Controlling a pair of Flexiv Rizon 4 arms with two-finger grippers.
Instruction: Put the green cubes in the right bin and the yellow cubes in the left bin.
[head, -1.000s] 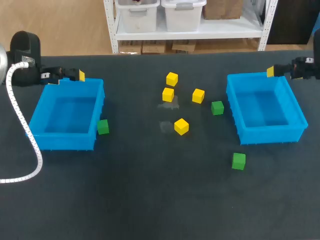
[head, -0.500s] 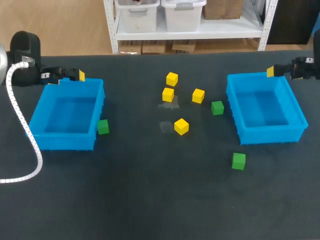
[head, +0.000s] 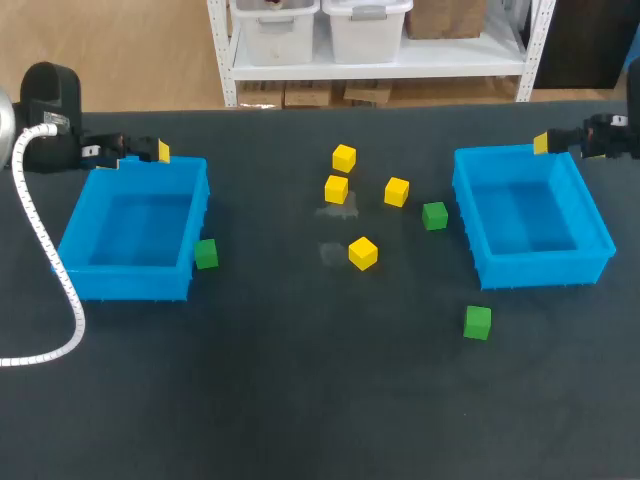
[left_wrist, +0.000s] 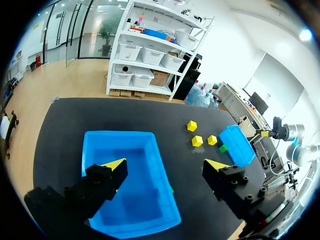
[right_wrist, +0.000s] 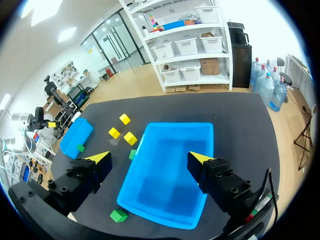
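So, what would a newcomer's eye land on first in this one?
The two empty blue bins: the left bin and right bin at the sides of the table. Four yellow cubes cluster between them, with three green cubes scattered: one beside the left bin, one beside the right bin, one nearer the camera.

Cubes (head: 363, 253) scattered between two bins on the bench (head: 300, 400).
Left bin (head: 125, 283) mid-left; right bin (head: 545, 270) mid-right.
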